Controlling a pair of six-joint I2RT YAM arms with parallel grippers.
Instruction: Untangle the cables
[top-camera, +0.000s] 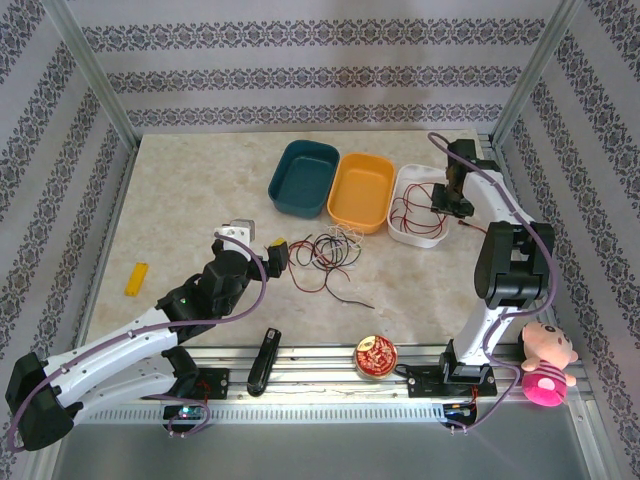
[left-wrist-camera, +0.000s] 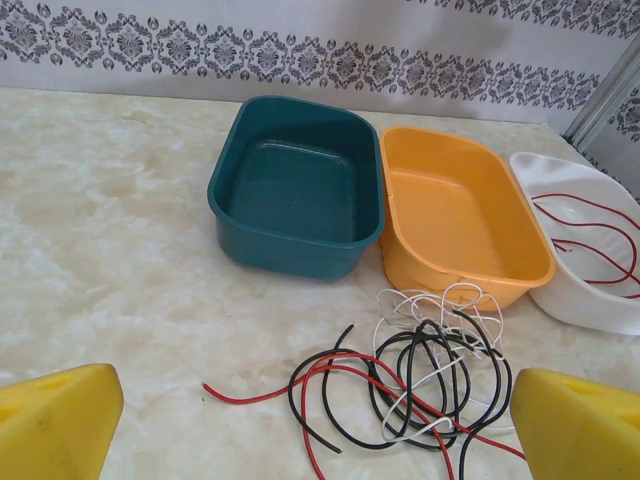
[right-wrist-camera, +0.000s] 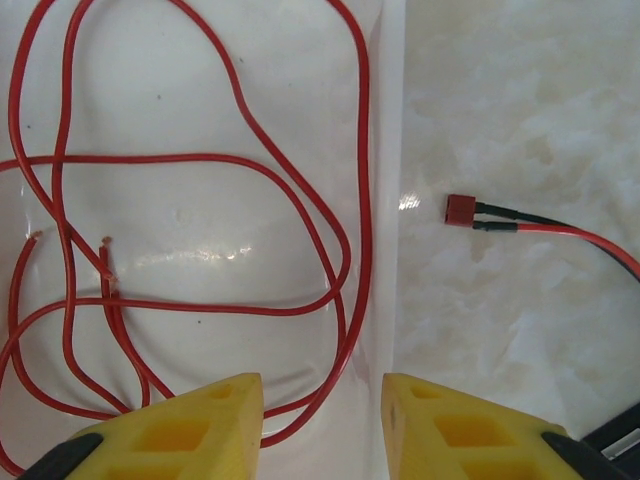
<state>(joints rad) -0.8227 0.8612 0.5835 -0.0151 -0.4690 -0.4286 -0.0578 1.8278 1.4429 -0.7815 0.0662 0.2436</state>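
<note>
A tangle of red, black and white cables (top-camera: 325, 255) lies mid-table, in front of the orange bin (top-camera: 362, 190). My left gripper (top-camera: 278, 255) sits just left of the tangle, open. In the left wrist view the cables (left-wrist-camera: 430, 375) lie ahead between the wide-apart yellow fingers (left-wrist-camera: 55, 420), untouched by them. My right gripper (top-camera: 455, 205) hangs over the white bin's (top-camera: 425, 238) right side. In the right wrist view looping red cables (right-wrist-camera: 200, 160) lie in the bin. The right gripper (right-wrist-camera: 322, 420) is open above the rim (right-wrist-camera: 385, 200), gripping nothing.
A teal bin (top-camera: 304, 177) stands left of the orange one. A red connector (right-wrist-camera: 460, 208) with red and black leads lies on the table right of the white bin. A yellow piece (top-camera: 137, 278), black tool (top-camera: 264, 360), round tin (top-camera: 375, 356) and pink plush (top-camera: 545, 362) sit near the front.
</note>
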